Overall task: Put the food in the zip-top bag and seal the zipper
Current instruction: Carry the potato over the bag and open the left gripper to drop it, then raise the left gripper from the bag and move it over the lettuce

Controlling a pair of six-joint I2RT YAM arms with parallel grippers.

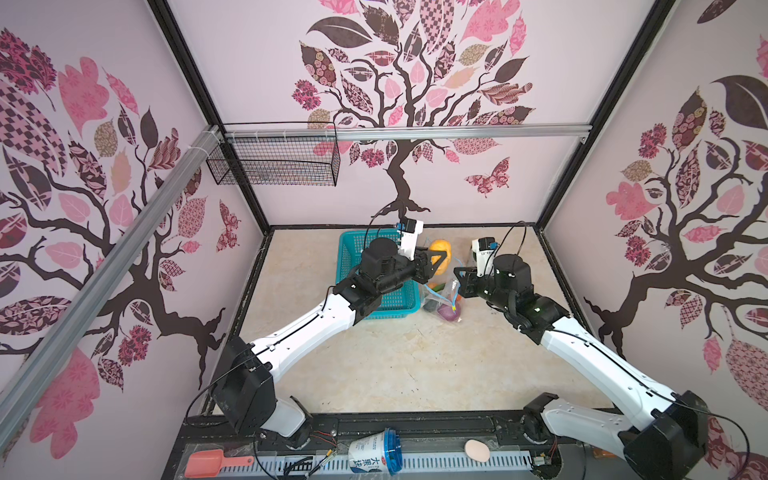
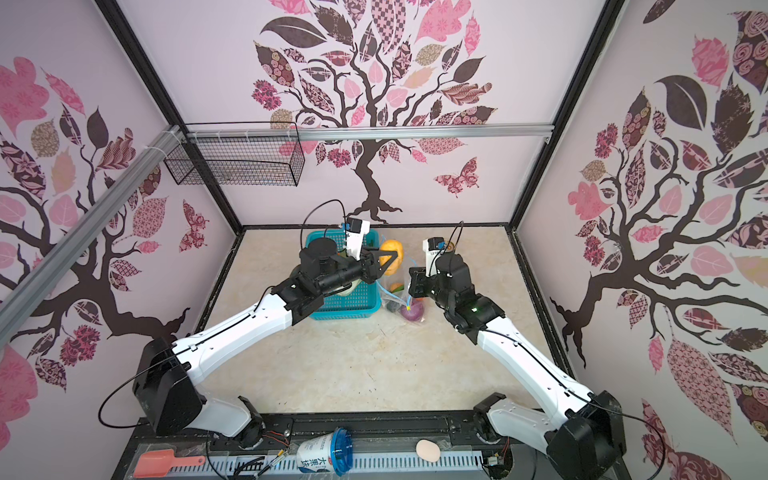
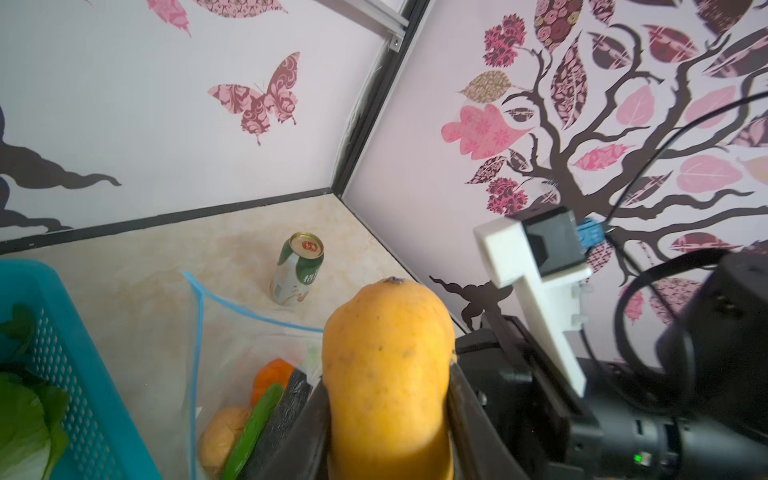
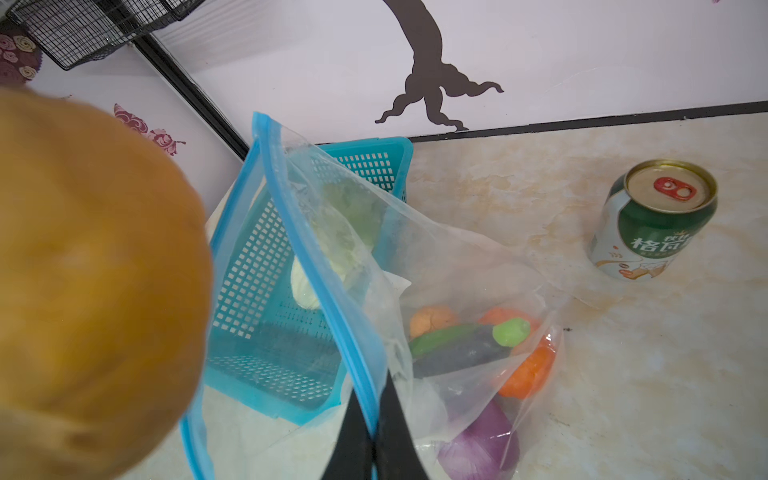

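On the ledge in front of the counter's near edge lie 3 things: an orange scoop [image 1: 212, 462] at the left, a white cup [image 1: 368, 455] tipped on its side in the middle, and a pinkish egg [image 1: 477, 450] to the right. Past the middle of the counter [image 1: 395, 374], the clear bag [image 4: 457, 266] lies just beside the right side of the teal basket [image 1: 390, 312]. The purple onion [image 4: 482, 449] sits at the bag's near end. Behind it, also inside, are a carrot [image 4: 528, 370], a potato [image 4: 432, 320], a green piece [image 4: 440, 334] and a dark piece [image 4: 461, 353]. The right gripper [image 4: 380, 399] is pressed together on the blue zipper [image 4: 299, 232], pinching it and holding that side of the mouth up off the counter, so the bag gapes. The cabbage [image 3: 25, 415] lies in the basket. The left gripper [image 3: 388, 415] reaches across the basket's right side and clamps the pumpkin [image 3: 386, 353] between its 2 fingers. The pumpkin hangs in the air beside the bag's mouth, toward the far edge, not inside the bag. Farthest back, a green-white can [image 3: 297, 270] stands upright near the far right corner, well apart from the bag.
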